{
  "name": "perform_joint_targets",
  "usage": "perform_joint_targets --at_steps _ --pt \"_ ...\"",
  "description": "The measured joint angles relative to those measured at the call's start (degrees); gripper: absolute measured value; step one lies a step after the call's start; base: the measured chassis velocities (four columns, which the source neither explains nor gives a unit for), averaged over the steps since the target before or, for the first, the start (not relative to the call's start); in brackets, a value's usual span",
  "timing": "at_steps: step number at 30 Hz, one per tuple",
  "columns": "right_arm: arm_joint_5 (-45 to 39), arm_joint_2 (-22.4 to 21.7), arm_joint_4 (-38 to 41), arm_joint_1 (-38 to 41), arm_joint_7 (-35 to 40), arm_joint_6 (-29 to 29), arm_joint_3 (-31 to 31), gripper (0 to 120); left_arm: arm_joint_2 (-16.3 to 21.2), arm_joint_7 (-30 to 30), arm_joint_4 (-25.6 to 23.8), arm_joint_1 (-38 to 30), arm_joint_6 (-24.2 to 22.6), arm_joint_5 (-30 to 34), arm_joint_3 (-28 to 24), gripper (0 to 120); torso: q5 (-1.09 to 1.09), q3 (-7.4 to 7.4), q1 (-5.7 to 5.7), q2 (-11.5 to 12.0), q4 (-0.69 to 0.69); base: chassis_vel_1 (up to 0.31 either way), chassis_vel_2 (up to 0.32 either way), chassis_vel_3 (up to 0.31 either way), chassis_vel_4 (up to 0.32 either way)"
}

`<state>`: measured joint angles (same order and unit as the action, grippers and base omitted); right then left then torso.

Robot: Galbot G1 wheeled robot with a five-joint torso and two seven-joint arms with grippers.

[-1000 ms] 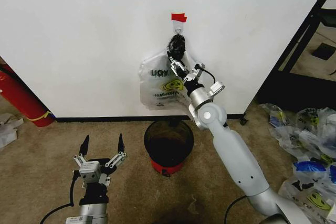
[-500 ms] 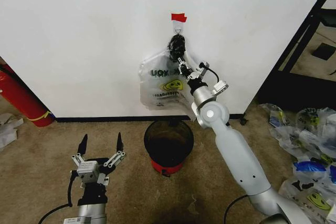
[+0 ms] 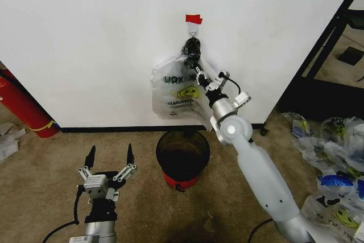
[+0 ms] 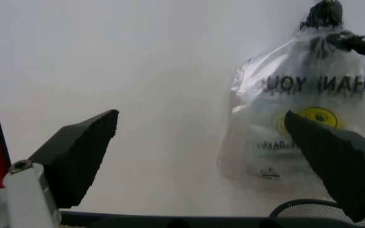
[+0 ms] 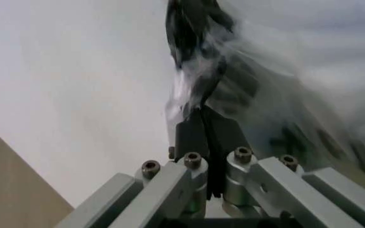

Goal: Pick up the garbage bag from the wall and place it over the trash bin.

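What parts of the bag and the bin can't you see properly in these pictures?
- Head view: the right gripper and arm cover the right part of the garbage bag.
- Head view: the bag handles bunch dark under the hook; how they hang is too small to tell.
- Left wrist view: a left gripper finger hides the bag's lower right corner.
- Left wrist view: the trash bin is cut off by the bottom edge.
- Right wrist view: the bag is blurred.

The right arm (image 3: 259, 169) is smooth and silver-grey, with a round joint like a ball. A thin black cable loops just behind the right gripper (image 3: 192, 61). That claw has dark fingers (image 5: 201, 133) on grey metal bars, with round screws at their base. The left gripper (image 3: 110, 156) has two black pointed fingers (image 4: 81, 152) on a small silver block, with a black cable behind it.
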<state>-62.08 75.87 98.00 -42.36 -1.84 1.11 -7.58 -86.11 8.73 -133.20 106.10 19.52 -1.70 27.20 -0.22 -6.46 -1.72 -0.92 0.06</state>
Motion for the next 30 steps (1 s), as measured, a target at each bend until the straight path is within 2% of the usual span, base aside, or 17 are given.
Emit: perform_joint_targets --at_steps 19,30 --pt "5.59 -3.30 10.17 -13.53 -2.08 -0.01 -1.45 0 0.12 0.03 0.05 -0.14 0.19 -0.02 -0.56 100 -0.01 0.00 0.00 0.00 0.00 0.000 0.000 0.000 0.000" --pt "11.70 -5.15 16.73 -22.51 -3.60 -1.24 -1.89 0 0.60 0.04 0.63 -0.68 0.28 0.62 -0.78 100 0.00 0.00 -0.01 0.00 0.00 0.000 0.000 0.000 0.000"
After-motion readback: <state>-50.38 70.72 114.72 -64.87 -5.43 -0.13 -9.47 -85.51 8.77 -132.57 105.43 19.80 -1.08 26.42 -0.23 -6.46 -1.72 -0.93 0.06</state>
